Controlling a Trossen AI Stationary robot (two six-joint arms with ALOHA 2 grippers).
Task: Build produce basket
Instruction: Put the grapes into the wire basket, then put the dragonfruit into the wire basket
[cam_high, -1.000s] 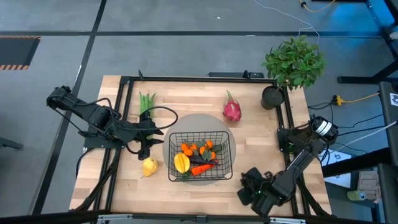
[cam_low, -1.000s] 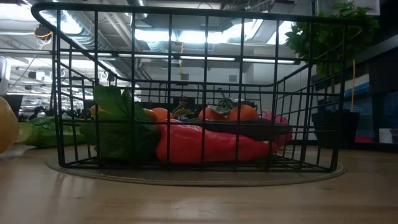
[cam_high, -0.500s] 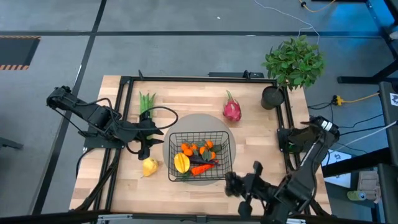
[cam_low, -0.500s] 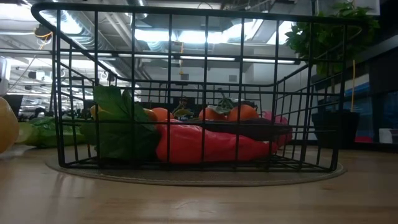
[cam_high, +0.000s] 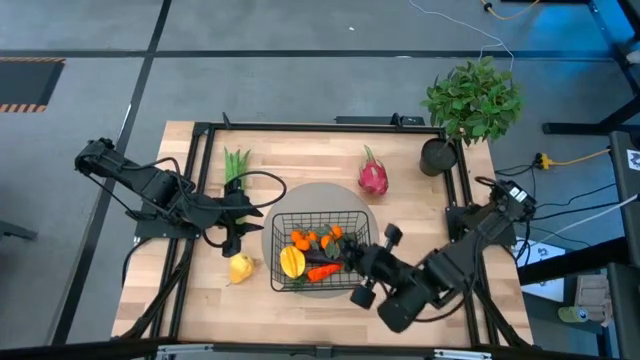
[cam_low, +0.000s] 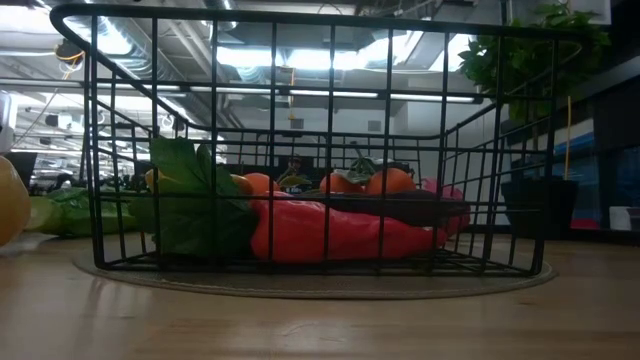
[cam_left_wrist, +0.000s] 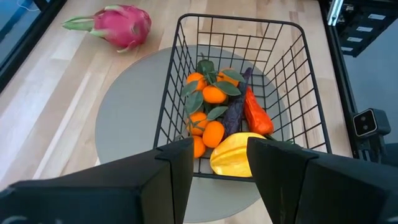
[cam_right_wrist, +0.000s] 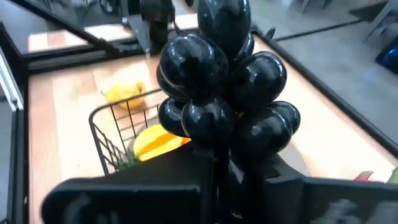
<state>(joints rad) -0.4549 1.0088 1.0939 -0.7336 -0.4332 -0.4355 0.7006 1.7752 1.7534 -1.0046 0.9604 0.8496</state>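
The basket already holds oranges, a carrot and a starfruit. The right gripper, clenched on the grapes, hovers at its rim. Outside wait the dragon fruit, green stalks and pear; the left gripper gapes empty beside it.

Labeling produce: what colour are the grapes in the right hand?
Glossy black grapes, pinched in the right hand; the right wrist view shows them best.

Black wire basket holds oranges, red pepper; dark grapes apparently hand-held.
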